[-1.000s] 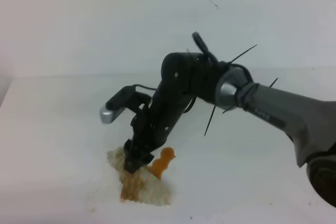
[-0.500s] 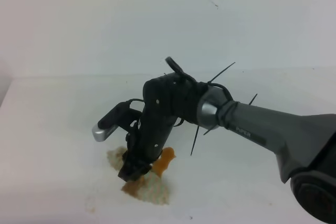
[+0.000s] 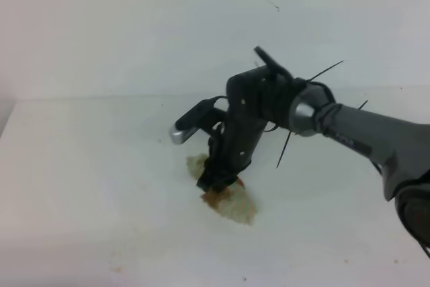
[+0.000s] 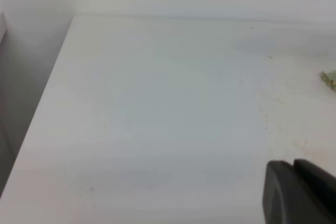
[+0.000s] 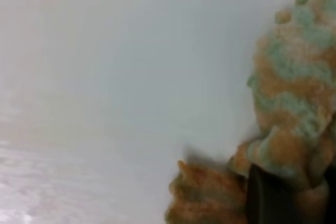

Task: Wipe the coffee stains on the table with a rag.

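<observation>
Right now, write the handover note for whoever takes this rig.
Right claw: down on the rag, pressing it to the table; whether it grips the cloth cannot be told.
Left claw: only a dark edge shows in its wrist view, away from the work; state cannot be told.
Rag: bunched mid-table, stained orange-brown.
Done: no bright coffee streak shows beside the rag.
Left: check under the rag and wipe any remaining smears.

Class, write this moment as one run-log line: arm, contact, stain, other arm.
arm: right gripper | contact: pressing on rag, grip unclear | stain: faint smears visible on table | other arm: left gripper idle
</observation>
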### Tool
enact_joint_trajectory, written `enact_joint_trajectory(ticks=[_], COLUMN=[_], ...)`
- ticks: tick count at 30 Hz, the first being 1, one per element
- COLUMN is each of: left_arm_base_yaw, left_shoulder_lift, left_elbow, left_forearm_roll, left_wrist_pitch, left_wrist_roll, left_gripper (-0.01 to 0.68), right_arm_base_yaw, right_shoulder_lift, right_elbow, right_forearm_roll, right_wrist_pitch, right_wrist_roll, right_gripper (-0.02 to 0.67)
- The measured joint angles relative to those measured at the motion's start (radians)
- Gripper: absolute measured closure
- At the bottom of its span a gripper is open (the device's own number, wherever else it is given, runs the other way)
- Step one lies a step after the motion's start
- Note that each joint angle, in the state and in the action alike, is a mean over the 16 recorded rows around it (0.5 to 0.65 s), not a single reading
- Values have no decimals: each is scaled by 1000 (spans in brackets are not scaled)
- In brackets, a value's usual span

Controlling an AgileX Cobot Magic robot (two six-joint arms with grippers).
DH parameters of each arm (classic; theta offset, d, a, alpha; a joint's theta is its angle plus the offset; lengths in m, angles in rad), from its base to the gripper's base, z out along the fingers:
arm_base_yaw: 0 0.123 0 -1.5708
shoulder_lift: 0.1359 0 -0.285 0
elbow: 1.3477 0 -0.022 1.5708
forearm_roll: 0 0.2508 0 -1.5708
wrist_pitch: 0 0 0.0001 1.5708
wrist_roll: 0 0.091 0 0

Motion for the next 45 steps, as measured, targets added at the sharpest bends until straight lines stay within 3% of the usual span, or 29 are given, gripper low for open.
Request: enact_joint_trajectory(ticks=[20,29,45], left_arm_base_yaw=[0,0,0], left_shoulder_lift=[0,0,0], left_elbow=[0,0,0], left_forearm_roll=[0,0,0], left_wrist_pitch=[0,0,0], left_wrist_roll=[0,0,0], left_gripper=[675,675,675], right_arm_base_yaw=[-117,-170,-120], right_shoulder_lift=[-179,-223,-145], right_elbow=[15,99,209], right_forearm_roll=[56,83,187], right_wrist_pitch=[-30,-138,-266], right_wrist_roll=[-112,-130,-176], right_gripper=[468,468,468])
